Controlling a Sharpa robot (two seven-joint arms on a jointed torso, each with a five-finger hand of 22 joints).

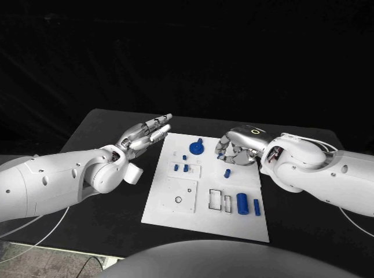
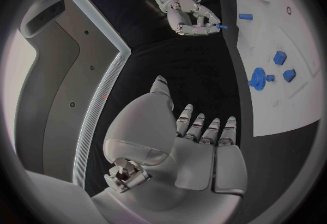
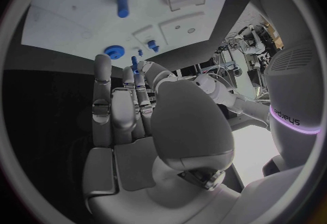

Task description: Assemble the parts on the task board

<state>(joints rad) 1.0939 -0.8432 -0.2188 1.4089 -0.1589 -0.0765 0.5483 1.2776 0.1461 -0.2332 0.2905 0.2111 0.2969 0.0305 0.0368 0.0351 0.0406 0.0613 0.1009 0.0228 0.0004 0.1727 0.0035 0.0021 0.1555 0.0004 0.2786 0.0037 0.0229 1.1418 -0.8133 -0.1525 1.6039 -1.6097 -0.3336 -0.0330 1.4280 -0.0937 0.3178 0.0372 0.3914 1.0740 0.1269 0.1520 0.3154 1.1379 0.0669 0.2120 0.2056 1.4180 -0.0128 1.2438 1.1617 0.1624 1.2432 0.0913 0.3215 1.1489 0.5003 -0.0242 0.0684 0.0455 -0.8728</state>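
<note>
A small blue peg (image 2: pixel 222 26) is pinched between the fingertips of the right hand (image 1: pixel 237 147), raised above the far right part of the white board (image 1: pixel 175 214). The left hand (image 1: pixel 143 135) is held open, fingers straight, just beside the board's left edge. A blue gear (image 1: pixel 198 148) rests at the board's far end.

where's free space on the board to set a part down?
Bare: task board near edge, below the two blue cylinders; also the left strip beside the square recess. Crowded: far end around the blue gear to the left of the right hand.
</note>
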